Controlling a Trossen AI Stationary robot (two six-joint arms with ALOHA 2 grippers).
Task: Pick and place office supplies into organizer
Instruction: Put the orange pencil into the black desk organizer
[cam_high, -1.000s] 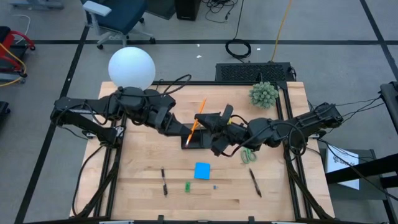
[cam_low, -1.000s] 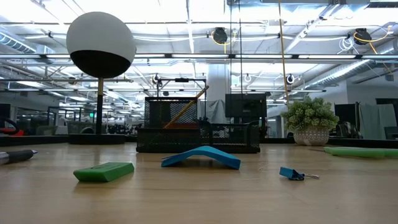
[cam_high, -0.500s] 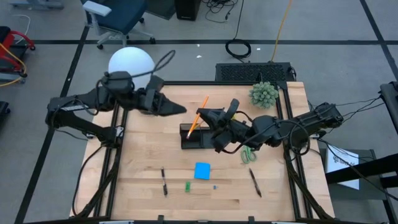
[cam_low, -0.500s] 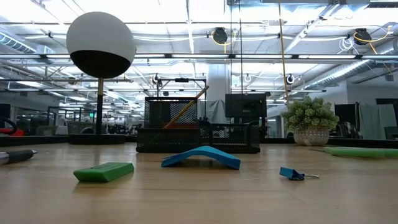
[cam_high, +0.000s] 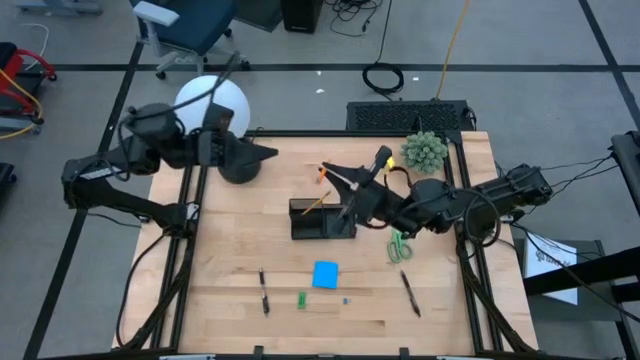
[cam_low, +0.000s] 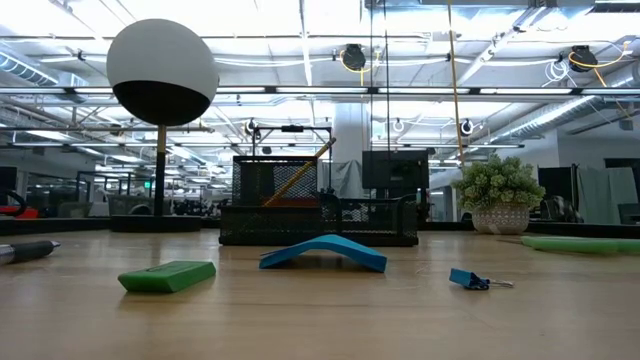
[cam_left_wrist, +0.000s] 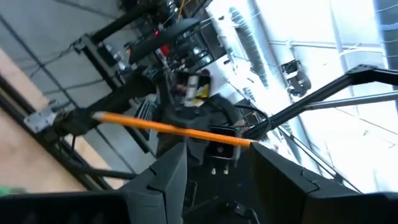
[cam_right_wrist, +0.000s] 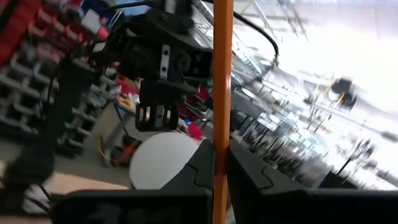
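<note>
While my right gripper (cam_high: 335, 176) hangs over the organizer (cam_high: 322, 220) near the middle of the table (cam_high: 240, 320), it is clamped on an orange pencil (cam_high: 322, 190); in the right wrist view the pencil (cam_right_wrist: 221, 93) runs straight up between the two closed fingers (cam_right_wrist: 202, 162). From above, a second pencil slants at the organizer's left end. In the low view this second pencil (cam_low: 300, 172) leans across the tall mesh cup at the organizer's (cam_low: 320, 222) left side.

My left gripper (cam_high: 262, 155) is pulled back to the table's far left corner, beside the white lamp globe (cam_high: 205, 100), well apart from the organizer. Its fingers (cam_left_wrist: 165, 180) stand parted with nothing between them; the pencil (cam_left_wrist: 168, 127) I see past them in the left wrist view is farther off, in the other arm's grip.

The rest lies loose on the near half of the table: a blue pad (cam_high: 326, 274) just in front of the organizer, a green piece (cam_high: 301, 299) and a tiny blue clip (cam_high: 346, 300) nearer still, a pen (cam_high: 263, 292) to the left, another pen (cam_high: 409, 293) to the right, and green scissors (cam_high: 399, 246) beside the organizer's right end under my right arm. A plant ball (cam_high: 424, 152) sits at the far right.
</note>
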